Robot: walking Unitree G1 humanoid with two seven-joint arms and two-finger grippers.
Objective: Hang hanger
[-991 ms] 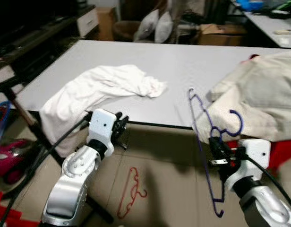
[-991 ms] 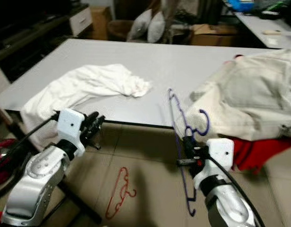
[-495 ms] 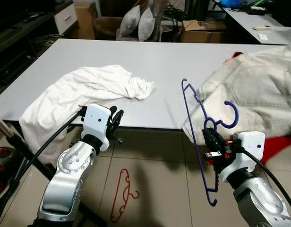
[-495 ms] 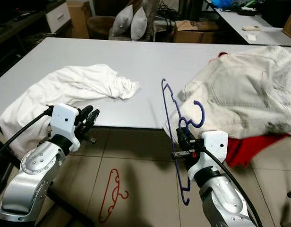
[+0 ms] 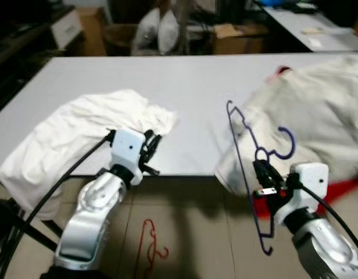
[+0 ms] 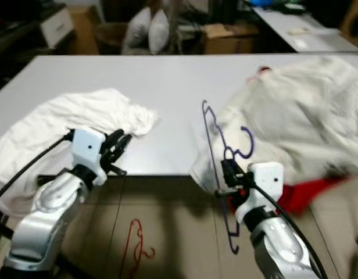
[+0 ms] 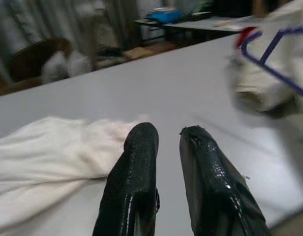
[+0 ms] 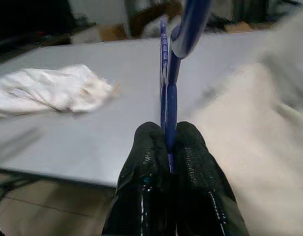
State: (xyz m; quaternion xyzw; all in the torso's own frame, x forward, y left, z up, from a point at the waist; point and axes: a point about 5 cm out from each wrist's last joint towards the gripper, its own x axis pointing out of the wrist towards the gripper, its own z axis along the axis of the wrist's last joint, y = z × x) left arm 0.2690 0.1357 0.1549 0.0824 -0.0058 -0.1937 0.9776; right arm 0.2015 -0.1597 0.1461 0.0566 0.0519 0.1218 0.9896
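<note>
Blue hanger (image 5: 249, 168) is off the table, pinched in the right gripper (image 5: 264, 185) at its neck, held roughly upright in front of the table edge with the hook (image 5: 285, 143) up by the beige garment (image 5: 318, 116). Right wrist view confirms it: jaws pressed together on the blue wire (image 8: 167, 98), no gap. Compared with a second ago the grip point hasn't slipped and the hanger sits the same way in the gripper. The whole scene has shifted and gone blurry, so that's the head and body moving, not the things on the table; the view now takes in more of the table (image 5: 185, 81) and the clothes look nearer. Left gripper (image 5: 149, 152) is up at the table's near edge just beside the white cloth (image 5: 80, 133), jaws slightly spread and holding nothing, moved and slightly turned from before. A red hanger (image 5: 149, 247) lies on the floor under the table edge, untouched. My read: hanger is secured and being carried, but no rail or rod is visible, so the hanging step hasn't started. Next it needs to find a hanging point. Risk: the long bar catching on the table edge or the garment.
</note>
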